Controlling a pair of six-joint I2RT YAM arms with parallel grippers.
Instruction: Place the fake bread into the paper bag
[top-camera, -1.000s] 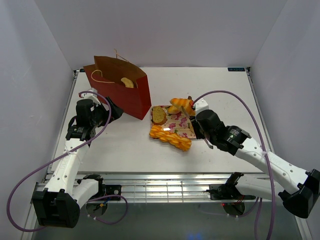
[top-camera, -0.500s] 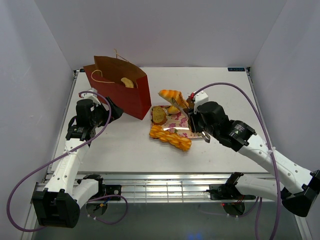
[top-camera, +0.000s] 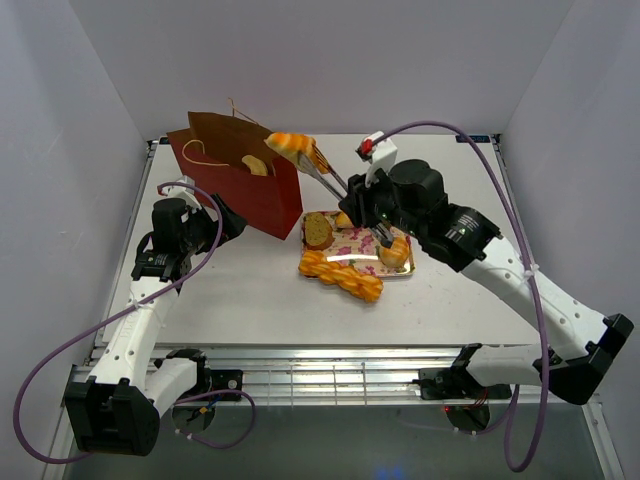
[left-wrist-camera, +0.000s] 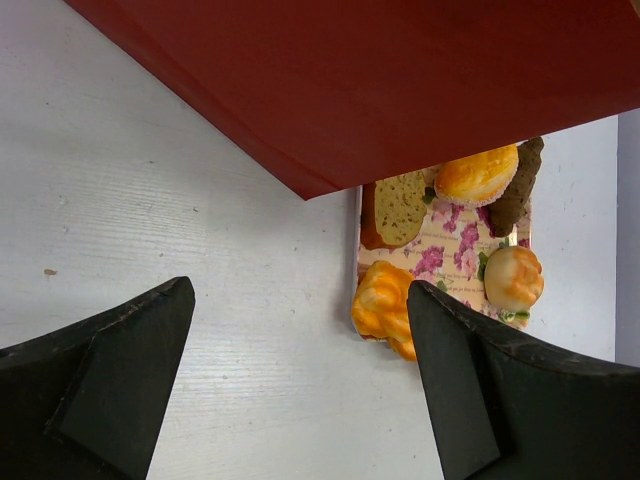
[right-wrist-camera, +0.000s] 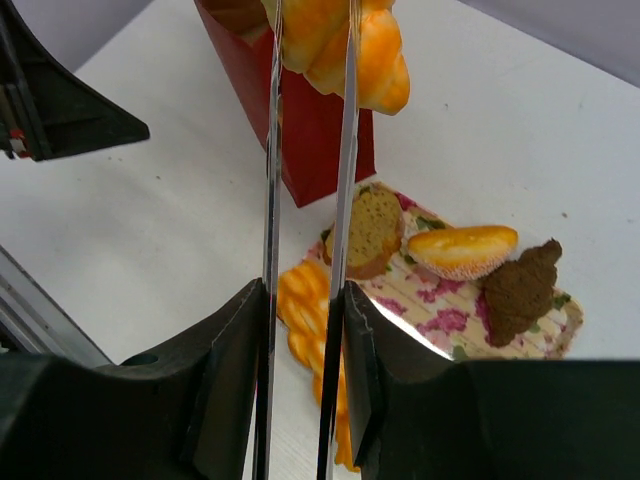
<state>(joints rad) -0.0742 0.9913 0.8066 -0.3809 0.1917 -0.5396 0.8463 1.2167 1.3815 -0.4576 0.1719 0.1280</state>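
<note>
Top external view: a glossy, ridged golden-orange croissant (top-camera: 288, 145) is clamped between the long thin metal blades of the right gripper (top-camera: 303, 156), at upper centre, by the top right corner of the paper bag (top-camera: 250, 195); the bag is matt dark red, boxy, brown inside, with thin cord handles; a pale pastry (top-camera: 255, 164) is seen within; the left gripper (left-wrist-camera: 300, 380) is held with its black fingers wide apart, empty, below the bag; on the pink floral tray (left-wrist-camera: 440, 262) lie a porous toast slice (left-wrist-camera: 398, 205), a round bun (left-wrist-camera: 513, 278) and a rough brown croissant (left-wrist-camera: 515, 190); a twisted loaf (left-wrist-camera: 385, 310) overhangs the tray's edge; fine script on the tray cannot be read.
</note>
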